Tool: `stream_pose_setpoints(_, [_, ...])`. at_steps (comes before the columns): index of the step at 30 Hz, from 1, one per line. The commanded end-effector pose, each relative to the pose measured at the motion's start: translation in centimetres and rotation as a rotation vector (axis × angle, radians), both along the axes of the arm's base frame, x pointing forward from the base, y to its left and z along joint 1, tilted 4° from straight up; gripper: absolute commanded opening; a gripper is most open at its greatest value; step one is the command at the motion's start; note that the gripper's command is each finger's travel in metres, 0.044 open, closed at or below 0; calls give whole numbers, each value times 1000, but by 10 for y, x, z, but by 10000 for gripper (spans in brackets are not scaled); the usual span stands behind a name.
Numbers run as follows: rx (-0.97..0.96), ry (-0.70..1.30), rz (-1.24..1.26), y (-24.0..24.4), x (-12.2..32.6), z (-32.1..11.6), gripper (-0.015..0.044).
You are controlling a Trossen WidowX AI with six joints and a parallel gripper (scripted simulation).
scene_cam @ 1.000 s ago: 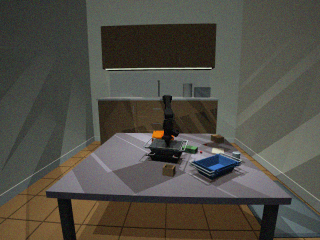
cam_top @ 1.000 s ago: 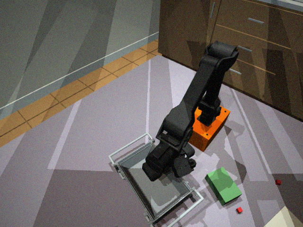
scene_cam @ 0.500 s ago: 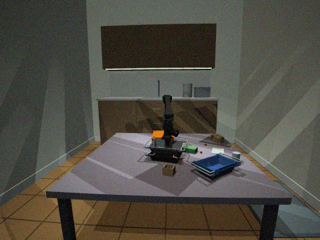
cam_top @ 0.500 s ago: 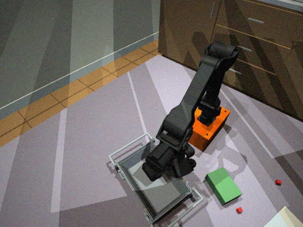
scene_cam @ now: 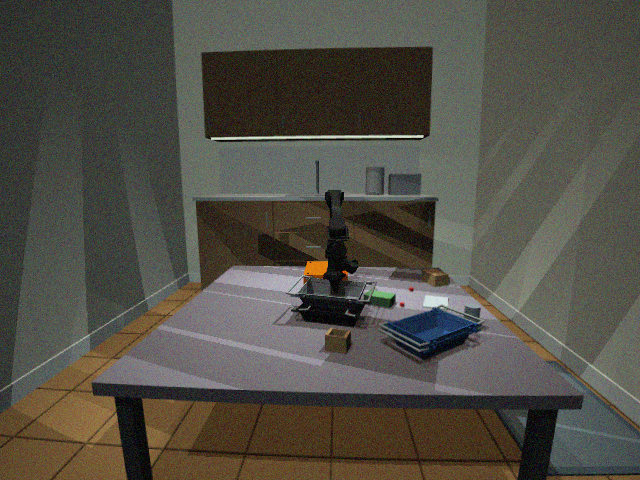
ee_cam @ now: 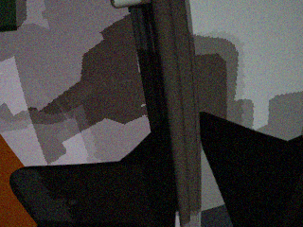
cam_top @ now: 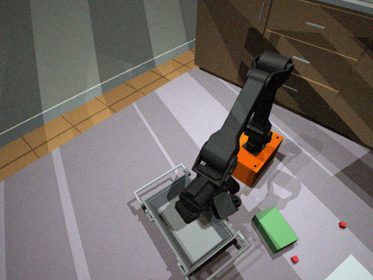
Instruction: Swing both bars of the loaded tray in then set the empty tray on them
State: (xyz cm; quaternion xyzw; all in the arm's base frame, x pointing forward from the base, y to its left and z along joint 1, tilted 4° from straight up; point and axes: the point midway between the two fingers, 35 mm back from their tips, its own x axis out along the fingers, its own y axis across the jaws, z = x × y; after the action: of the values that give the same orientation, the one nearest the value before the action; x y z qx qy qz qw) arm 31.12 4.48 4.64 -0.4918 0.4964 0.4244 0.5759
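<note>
With the black metal gripper pinching its rim, the grey plastic tray could tip if released unevenly.

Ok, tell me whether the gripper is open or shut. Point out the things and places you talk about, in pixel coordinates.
Shut on the grey tray: the wrist view shows a side wall of the grey tray (cam_top: 169, 233) (scene_cam: 330, 311) (ee_cam: 177, 80) between the fingers of the gripper (cam_top: 206, 215) (scene_cam: 336, 290) (ee_cam: 185, 121).

The location is a kitchen area. A wall-mounted cabinet with a light strip along its lower edge is positioned above a countertop. The countertop covers brown base cabinets fitted with bar handles. An upright, faucet-like post and a grey cylindrical container are located on the countertop. The floor is tiled.
</note>
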Motion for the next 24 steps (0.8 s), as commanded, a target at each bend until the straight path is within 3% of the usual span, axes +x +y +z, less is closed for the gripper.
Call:
stream_pose_setpoints(1, [6, 46, -1, 1, -8, -10, 0])
stream_pose_setpoints(20, [6, 46, -1, 1, -8, -10, 0])
stream_pose_setpoints(24, [6, 46, -1, 1, -8, -10, 59])
